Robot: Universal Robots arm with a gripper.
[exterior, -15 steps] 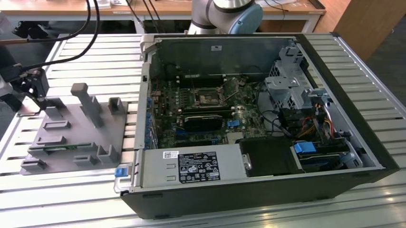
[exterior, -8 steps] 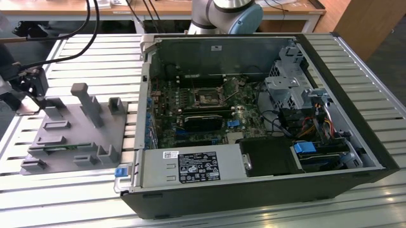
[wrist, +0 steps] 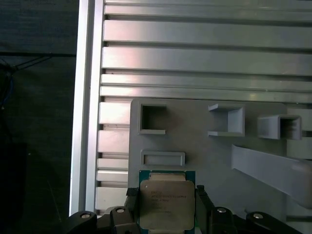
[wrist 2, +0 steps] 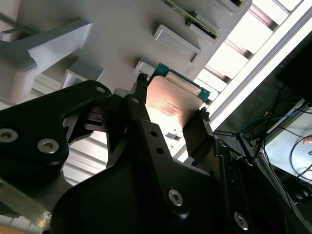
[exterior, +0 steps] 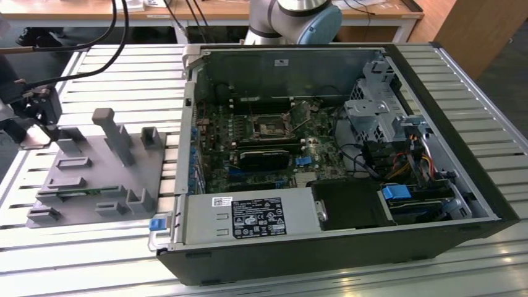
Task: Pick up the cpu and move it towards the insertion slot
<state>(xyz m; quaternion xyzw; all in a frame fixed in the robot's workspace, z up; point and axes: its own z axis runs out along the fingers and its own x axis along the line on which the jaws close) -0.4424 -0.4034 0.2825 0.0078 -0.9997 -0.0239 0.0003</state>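
The cpu [wrist: 165, 204], a flat square chip with a silvery top and a green rim, sits between the two black fingers [wrist: 130, 197] of my gripper [wrist: 165, 195], which is shut on it. In the second wrist view the cpu [wrist 2: 171, 103] is clamped at both side edges by the gripper [wrist 2: 170, 106], just above the grey fixture. In the exterior view the gripper [exterior: 34, 127] hangs at the far left, over the fixture's left end. The insertion slot [exterior: 271, 128], a shiny square frame with a dark centre, lies on the motherboard inside the open case, well to the right.
A grey plastic fixture [exterior: 99, 173] with upright posts and rectangular recesses lies on the slatted metal table [exterior: 123, 74]. A green circuit strip [exterior: 78, 193] rests on it. The open computer case [exterior: 396, 62] has tall walls, a power supply [exterior: 247, 216] and drive cages [exterior: 371, 117].
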